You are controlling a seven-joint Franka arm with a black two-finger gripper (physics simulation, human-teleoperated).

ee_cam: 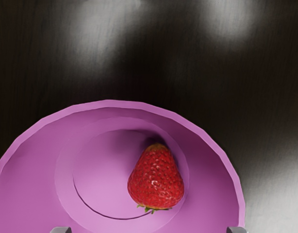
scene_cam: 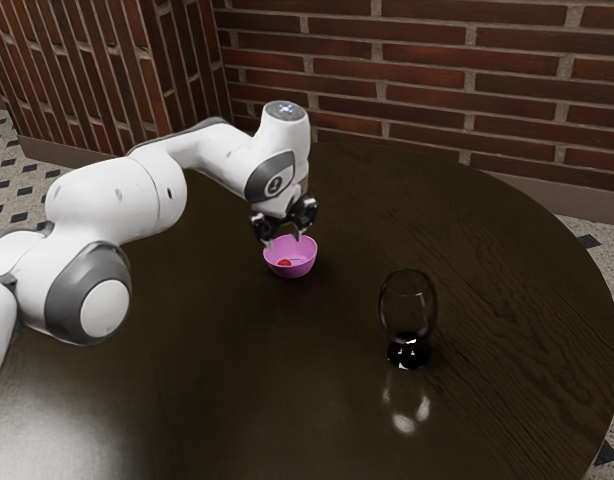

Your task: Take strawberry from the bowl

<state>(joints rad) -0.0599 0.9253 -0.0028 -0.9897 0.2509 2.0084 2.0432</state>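
Hovering over the bowl, the hand is wide open, probably so it can drop around the berry inside, I guess.

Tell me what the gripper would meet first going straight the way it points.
Most likely the pink bowl: the gripper points down at it, open, one finger close above or beside the rim. The strawberry lies inside, slightly off the line between the fingers. Depth is hard to judge.

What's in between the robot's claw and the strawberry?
Nothing but air: in the wrist view, the strawberry lies uncovered in the pink bowl, and the exterior view shows the open gripper just above.
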